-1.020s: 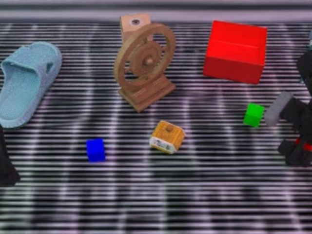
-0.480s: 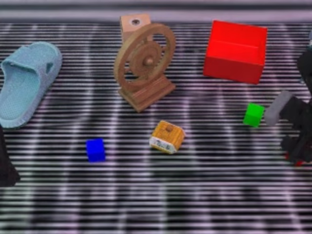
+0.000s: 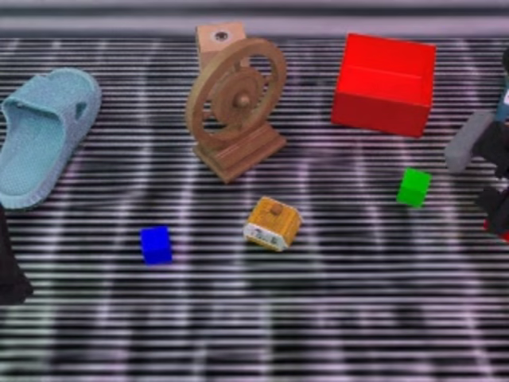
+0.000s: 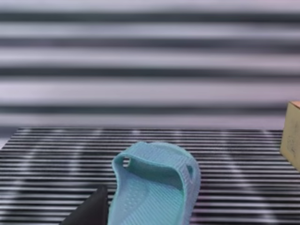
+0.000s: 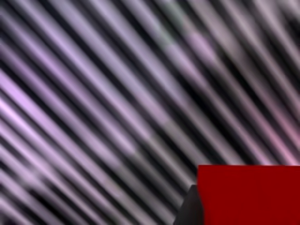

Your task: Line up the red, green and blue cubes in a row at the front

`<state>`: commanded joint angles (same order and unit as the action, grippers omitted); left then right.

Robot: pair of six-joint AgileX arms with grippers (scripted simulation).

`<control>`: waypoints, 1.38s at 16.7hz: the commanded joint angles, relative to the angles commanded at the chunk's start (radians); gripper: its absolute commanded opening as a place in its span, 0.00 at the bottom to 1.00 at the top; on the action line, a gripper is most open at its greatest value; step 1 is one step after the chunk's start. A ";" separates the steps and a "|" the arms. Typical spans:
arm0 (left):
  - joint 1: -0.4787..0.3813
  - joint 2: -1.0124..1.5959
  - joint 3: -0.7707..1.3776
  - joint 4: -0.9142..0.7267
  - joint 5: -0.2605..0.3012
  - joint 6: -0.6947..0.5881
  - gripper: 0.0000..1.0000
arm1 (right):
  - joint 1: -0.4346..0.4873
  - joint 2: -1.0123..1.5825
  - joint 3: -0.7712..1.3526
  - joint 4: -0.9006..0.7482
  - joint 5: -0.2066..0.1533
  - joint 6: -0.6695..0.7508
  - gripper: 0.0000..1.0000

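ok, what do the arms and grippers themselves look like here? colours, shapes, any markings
Both arms are mostly black and blocky. The right arm, at the table's right edge in the top view, has a rounded grey link and holds the red cube low down. The left arm shows only as a plain black shape at the left edge; its wrist view shows one dark pointed finger. No cables or markings visible.

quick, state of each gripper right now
Left gripper: parked at the table's left edge, cannot be told.
Right gripper: at the right edge, closed on the red cube.
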<state>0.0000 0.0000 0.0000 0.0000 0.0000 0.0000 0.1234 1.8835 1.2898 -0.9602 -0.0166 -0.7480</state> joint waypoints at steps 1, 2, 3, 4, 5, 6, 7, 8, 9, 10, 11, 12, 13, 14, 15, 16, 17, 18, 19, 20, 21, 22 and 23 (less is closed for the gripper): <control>0.000 0.000 0.000 0.000 0.000 0.000 1.00 | 0.000 -0.003 0.003 -0.004 0.000 0.000 0.00; 0.000 0.000 0.000 0.000 0.000 0.000 1.00 | 0.000 -0.003 0.003 -0.004 0.000 0.000 0.00; 0.000 0.000 0.000 0.000 0.000 0.000 1.00 | 0.000 -0.003 0.003 -0.004 0.000 0.000 0.00; 0.000 0.000 0.000 0.000 0.000 0.000 1.00 | -0.004 0.001 0.000 -0.001 0.000 0.001 0.00; 0.000 0.000 0.000 0.000 0.000 0.000 1.00 | -0.003 0.003 0.002 -0.002 0.000 0.001 0.00; 0.000 0.000 0.000 0.000 0.000 0.000 1.00 | 0.007 0.013 0.014 -0.009 0.000 0.001 0.00; 0.000 0.000 0.000 0.000 0.000 0.000 1.00 | 0.025 0.030 0.035 -0.022 0.000 0.000 0.00; 0.000 0.000 0.000 0.000 0.000 0.000 1.00 | 0.051 0.057 0.069 -0.040 0.000 0.000 0.00; 0.000 0.000 0.000 0.000 0.000 0.000 1.00 | 0.084 0.089 0.112 -0.063 0.000 0.001 0.00; 0.000 0.000 0.000 0.000 0.000 0.000 1.00 | 0.121 0.126 0.165 -0.090 0.000 0.003 0.00; 0.000 0.000 0.000 0.000 0.000 0.000 1.00 | 0.163 0.168 0.230 -0.120 0.000 0.006 0.00; 0.000 0.000 0.000 0.000 0.000 0.000 1.00 | 0.209 0.212 0.305 -0.153 0.000 0.009 0.00; 0.000 0.000 0.000 0.000 0.000 0.000 1.00 | 0.258 0.260 0.389 -0.189 -0.001 0.014 0.00; 0.000 0.000 0.000 0.000 0.000 0.000 1.00 | 0.310 0.309 0.481 -0.226 -0.001 0.019 0.00; 0.000 0.000 0.000 0.000 0.000 0.000 1.00 | 0.364 0.359 0.576 -0.263 -0.002 0.024 0.00; 0.000 0.000 0.000 0.000 0.000 0.000 1.00 | 0.417 0.407 0.671 -0.300 -0.003 0.031 0.00; 0.000 0.000 0.000 0.000 0.000 0.000 1.00 | 0.470 0.454 0.764 -0.336 -0.003 0.037 0.00; 0.000 0.000 0.000 0.000 0.000 0.000 1.00 | 0.522 0.498 0.852 -0.371 -0.004 0.044 0.00; 0.000 0.000 0.000 0.000 0.000 0.000 1.00 | 0.572 0.539 0.932 -0.403 -0.004 0.050 0.00; 0.000 0.000 0.000 0.000 0.000 0.000 1.00 | 0.619 0.576 1.001 -0.431 -0.003 0.057 0.00; 0.000 0.000 0.000 0.000 0.000 0.000 1.00 | 0.661 0.607 1.060 -0.456 -0.002 0.063 0.00; 0.000 0.000 0.000 0.000 0.000 0.000 1.00 | 0.698 0.634 1.109 -0.477 -0.001 0.069 0.00; 0.000 0.000 0.000 0.000 0.000 0.000 1.00 | 0.728 0.654 1.147 -0.493 0.000 0.074 0.00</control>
<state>0.0000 0.0000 0.0000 0.0000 0.0000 0.0000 0.8514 2.5375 2.4364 -1.4533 -0.0165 -0.6740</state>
